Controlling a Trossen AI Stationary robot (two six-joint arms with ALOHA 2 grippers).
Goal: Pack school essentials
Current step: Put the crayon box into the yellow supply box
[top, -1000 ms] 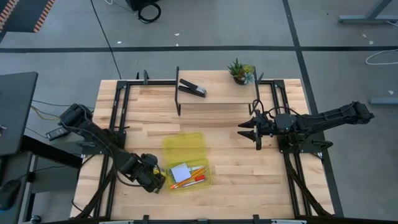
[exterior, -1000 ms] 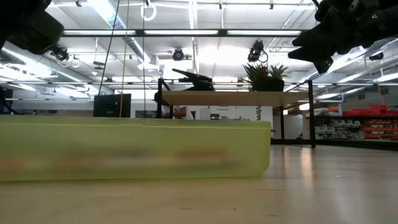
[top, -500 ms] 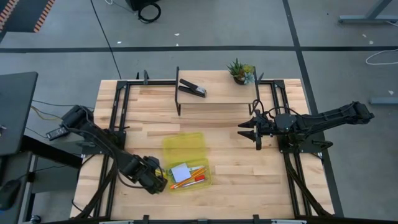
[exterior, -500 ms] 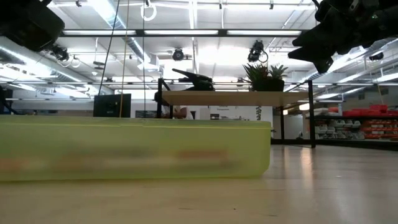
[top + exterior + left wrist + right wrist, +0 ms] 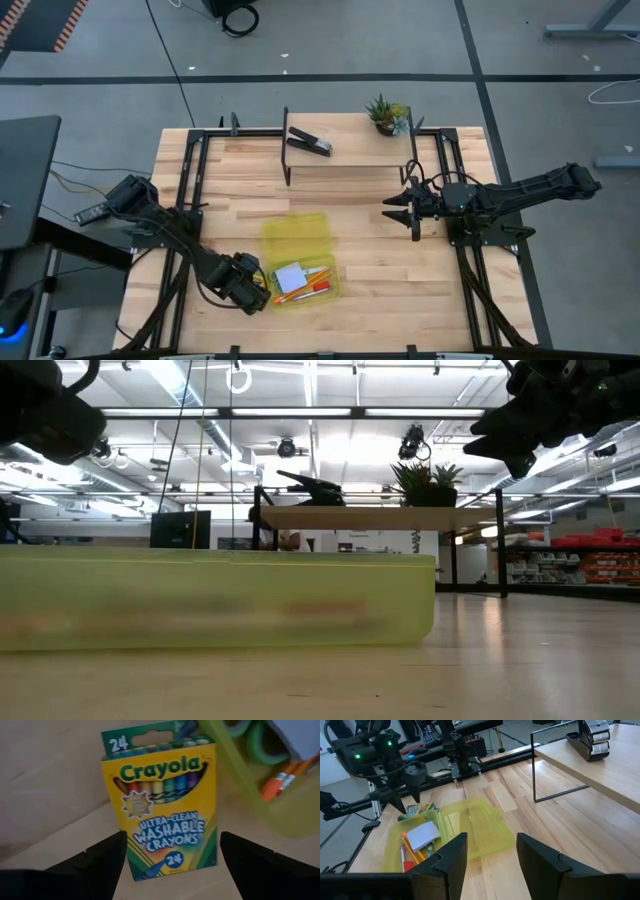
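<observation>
Hovering our left pincer point(image 5: 170, 857) right above the crayon box point(image 5: 161, 797), we are seeing the box lying flat on the bench point(image 5: 380, 290) directly beneath and between our spread fingers point(image 5: 102, 860), which are released and touching nothing. Its long axis is running straight ahead of the pincer, so the two fingers are standing just outside its long edges, ready to close across its narrow width. We are judging the coming move as a straight drop and a squeeze.

Just beside the box, off to one side of the left pincer, the yellow case point(image 5: 298, 262) is lying open. Inside it we are making out the green-handled scissors point(image 5: 252, 737), the orange pencils point(image 5: 312, 282), a red block point(image 5: 322, 288) and the pale note pad point(image 5: 289, 277). The crayon box is lying outside it.

Our right pincer point(image 5: 404, 211) is waiting well apart from the case, fingers parted and empty, so the left arm is much the nearer.
</observation>
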